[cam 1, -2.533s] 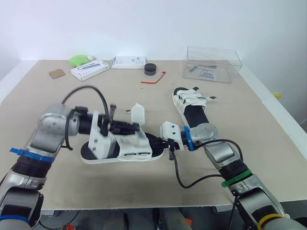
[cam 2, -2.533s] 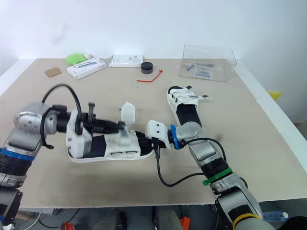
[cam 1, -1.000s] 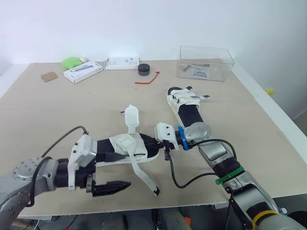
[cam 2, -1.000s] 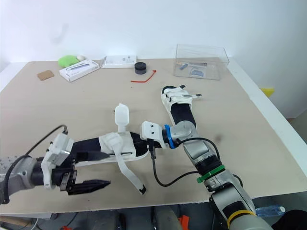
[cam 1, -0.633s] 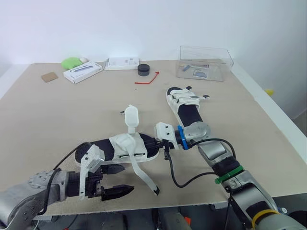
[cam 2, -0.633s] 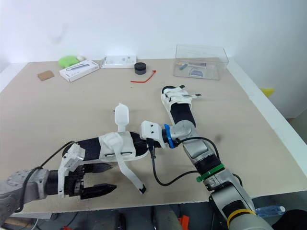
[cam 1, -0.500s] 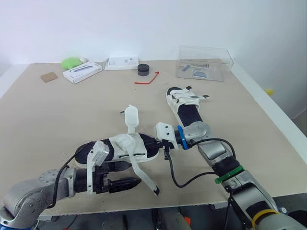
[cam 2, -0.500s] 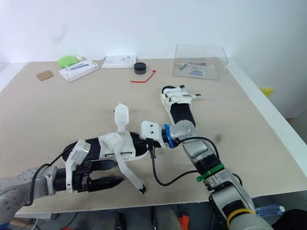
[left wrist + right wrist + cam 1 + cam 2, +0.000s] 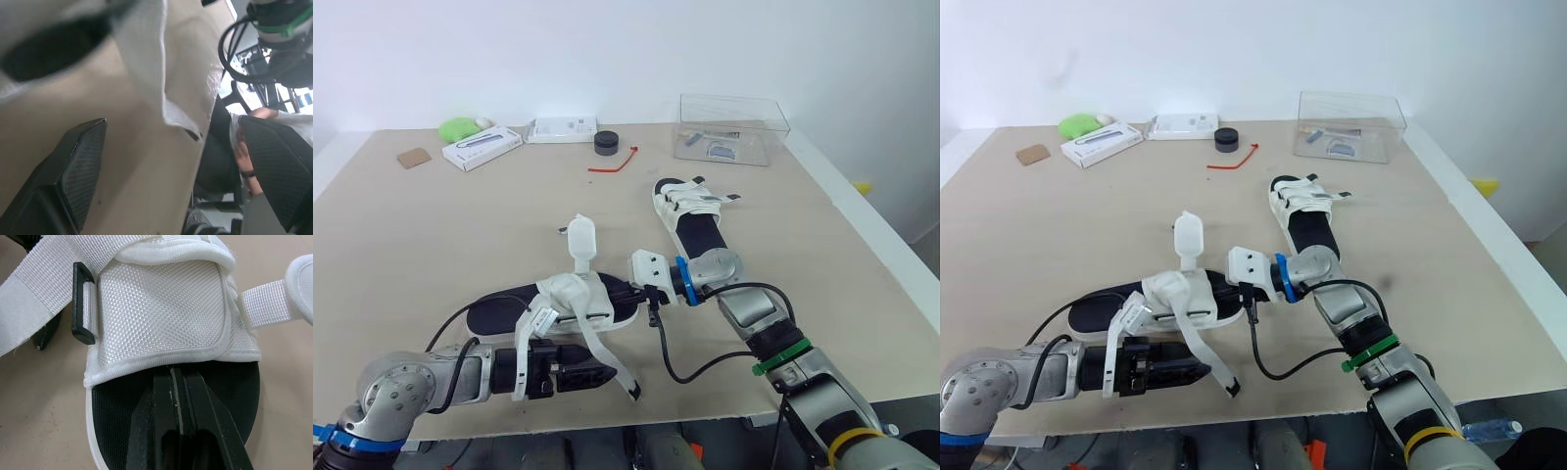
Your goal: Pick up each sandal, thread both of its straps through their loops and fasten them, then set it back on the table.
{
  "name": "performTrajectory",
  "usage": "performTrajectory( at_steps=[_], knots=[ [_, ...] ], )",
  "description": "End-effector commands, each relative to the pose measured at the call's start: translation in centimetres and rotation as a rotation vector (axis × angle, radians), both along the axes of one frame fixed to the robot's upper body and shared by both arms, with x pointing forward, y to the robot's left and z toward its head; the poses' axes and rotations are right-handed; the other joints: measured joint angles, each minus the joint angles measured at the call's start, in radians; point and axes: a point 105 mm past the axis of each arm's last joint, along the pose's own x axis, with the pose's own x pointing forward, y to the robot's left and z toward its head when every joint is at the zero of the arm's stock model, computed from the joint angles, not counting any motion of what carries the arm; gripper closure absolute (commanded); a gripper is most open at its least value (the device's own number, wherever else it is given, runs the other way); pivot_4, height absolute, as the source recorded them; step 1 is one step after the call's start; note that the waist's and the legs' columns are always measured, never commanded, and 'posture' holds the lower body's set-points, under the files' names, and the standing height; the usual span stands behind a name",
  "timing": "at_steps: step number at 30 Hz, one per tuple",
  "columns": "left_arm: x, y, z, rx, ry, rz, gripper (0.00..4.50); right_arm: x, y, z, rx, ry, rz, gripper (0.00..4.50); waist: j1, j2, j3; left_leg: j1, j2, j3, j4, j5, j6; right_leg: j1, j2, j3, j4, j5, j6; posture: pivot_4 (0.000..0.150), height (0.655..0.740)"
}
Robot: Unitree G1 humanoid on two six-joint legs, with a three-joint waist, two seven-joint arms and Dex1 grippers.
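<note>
The left tool (image 9: 605,375) gapes wide and empty, low over the counter (image 9: 431,225), with a loose strap (image 9: 607,357) end lying between its fingers. The right tool (image 9: 175,375) has its fingers pressed together, seemingly pinching the sandal (image 9: 570,299) at its sole's end. That sandal lies flat near the counter's front edge, and a second sandal (image 9: 697,220) lies beyond.

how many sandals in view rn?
2. The near sandal lies closest to the robot. The far sandal lies behind it to the right, toward the clear box. No others apparent, though one could be hidden.
</note>
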Motion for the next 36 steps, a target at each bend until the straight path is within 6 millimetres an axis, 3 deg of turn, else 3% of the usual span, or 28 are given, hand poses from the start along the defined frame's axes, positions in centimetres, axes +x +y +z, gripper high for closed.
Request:
performTrajectory(
  at_steps=[1, 3, 6, 14, 20, 27, 29, 33, 36],
  knots=[
    [0.7, 0.0, 0.2, 0.017, -0.055, 0.023, 0.05, 0.0, -1.3, -2.4, -0.094, 0.054, -0.047, 4.50, 0.000, 0.000, 0.000, 0.000, 0.000, 0.000, 0.000, 0.000, 0.000, 0.000, 0.000, 0.000, 0.000, 0.000, 0.000, 0.150, 0.7400],
    [0.7, -0.1, 0.2, 0.011, -0.056, 0.022, 0.05, 0.0, -1.3, -2.4, -0.094, 0.053, -0.046, 4.50, 0.000, 0.000, 0.000, 0.000, 0.000, 0.000, 0.000, 0.000, 0.000, 0.000, 0.000, 0.000, 0.000, 0.000, 0.000, 0.150, 0.7400],
    [0.6, 0.0, 0.1, 0.029, -0.070, 0.002, 0.79, 0.0, -1.3, -2.3, -0.096, 0.052, -0.046, 4.50, 0.000, 0.000, 0.000, 0.000, 0.000, 0.000, 0.000, 0.000, 0.000, 0.000, 0.000, 0.000, 0.000, 0.000, 0.000, 0.150, 0.7400],
    [0.8, 0.2, 0.3, 0.019, -0.068, 0.017, 4.48, 0.0, -1.3, -2.2, -0.096, 0.049, -0.040, 4.50, 0.000, 0.000, 0.000, 0.000, 0.000, 0.000, 0.000, 0.000, 0.000, 0.000, 0.000, 0.000, 0.000, 0.000, 0.000, 0.150, 0.7400],
    [0.5, 1.0, 1.6, -0.036, -0.076, -0.005, 4.48, -0.1, -1.1, -2.2, -0.094, 0.047, -0.033, 4.50, 0.000, 0.000, 0.000, -0.001, 0.000, 0.000, 0.000, 0.000, 0.000, -0.001, 0.000, 0.000, 0.000, 0.000, 0.000, 0.150, 0.7400],
    [-1.1, 4.5, 7.0, -0.202, -0.023, -0.119, 4.48, -0.1, -1.1, -2.1, -0.094, 0.045, -0.030, 4.50, -0.001, -0.002, 0.001, -0.001, 0.001, 0.000, -0.002, 0.000, 0.000, -0.002, 0.000, 0.000, -0.001, -0.001, -0.001, 0.150, 0.7400],
    [-0.8, 5.4, 7.8, -0.197, -0.022, -0.117, 4.48, -0.1, -1.1, -2.1, -0.094, 0.044, -0.028, 4.50, -0.001, -0.002, 0.001, -0.001, 0.001, 0.000, -0.003, 0.000, 0.000, -0.003, 0.000, -0.001, -0.002, -0.001, -0.001, 0.150, 0.7400],
    [2.6, 7.5, 9.2, -0.191, -0.086, -0.012, 4.48, -0.2, -0.8, -2.0, -0.090, 0.040, -0.021, 4.50, -0.001, -0.002, 0.001, -0.001, 0.000, 0.000, -0.004, 0.000, -0.001, -0.002, 0.001, -0.002, -0.003, -0.001, -0.001, 0.150, 0.7400],
    [3.8, 8.0, 9.2, -0.171, -0.095, 0.007, 4.48, -0.2, -0.7, -2.0, -0.089, 0.038, -0.018, 4.50, -0.002, -0.002, 0.001, -0.001, 0.000, 0.000, -0.004, 0.000, -0.001, -0.003, 0.002, -0.002, -0.003, -0.001, -0.001, 0.150, 0.7400]
  ],
)
